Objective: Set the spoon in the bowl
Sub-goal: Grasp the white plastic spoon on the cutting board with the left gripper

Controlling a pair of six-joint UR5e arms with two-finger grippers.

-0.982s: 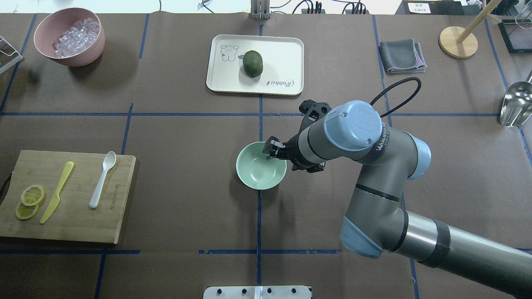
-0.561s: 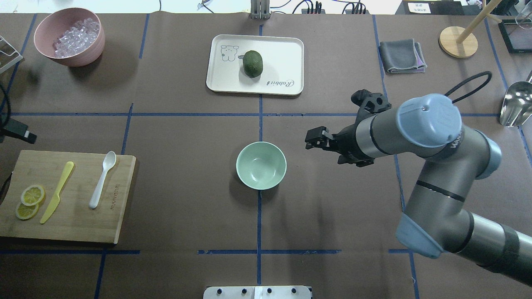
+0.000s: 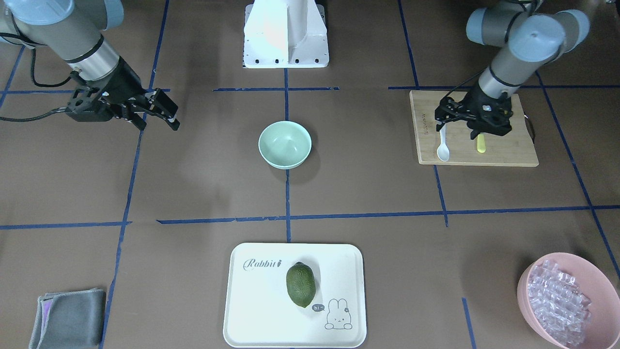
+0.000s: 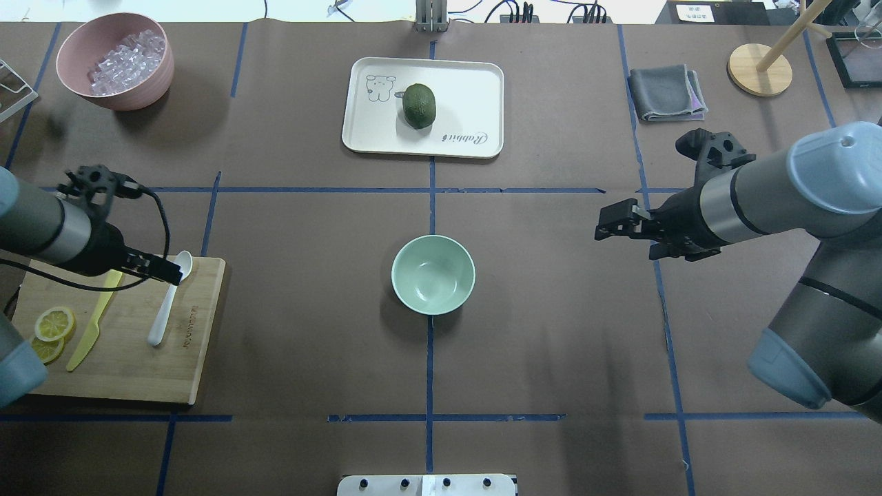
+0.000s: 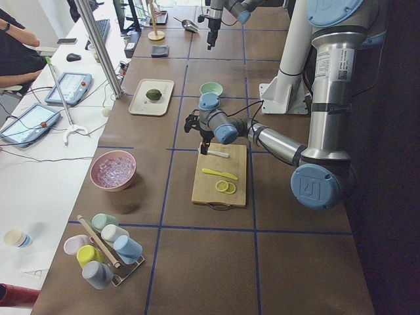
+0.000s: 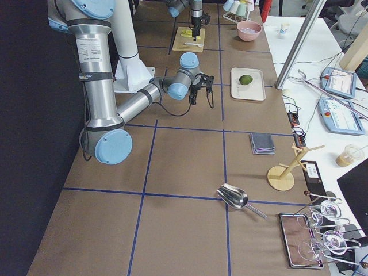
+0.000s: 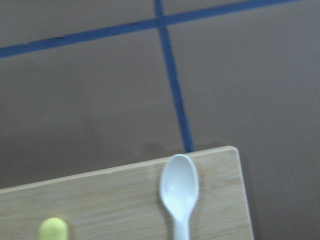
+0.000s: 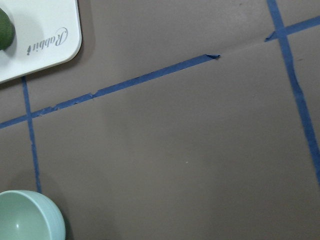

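The white spoon [image 4: 167, 300] lies on a wooden cutting board [image 4: 138, 372], scoop toward the far side. It also shows in the front view [image 3: 442, 148] and the left wrist view [image 7: 179, 192]. The empty mint-green bowl [image 4: 433, 274] stands at the table's centre, also in the front view [image 3: 284, 144]. My left gripper [image 4: 165, 271] hovers over the board beside the spoon's scoop end; in the front view [image 3: 458, 130] its jaws stand apart and hold nothing. My right gripper [image 4: 608, 224] is open and empty, well to the right of the bowl.
A yellow plastic knife [image 4: 94, 320] and lemon slices [image 4: 54, 324] lie on the board left of the spoon. A pink bowl of clear cubes [image 4: 114, 58] stands far left. A white tray [image 4: 475, 89] holds a green fruit [image 4: 419, 105]. A grey cloth [image 4: 665, 93] lies far right.
My right gripper has pulled away from the bowl's rim to the right. My left arm has come in from the left and now hangs over the cutting board by the spoon.
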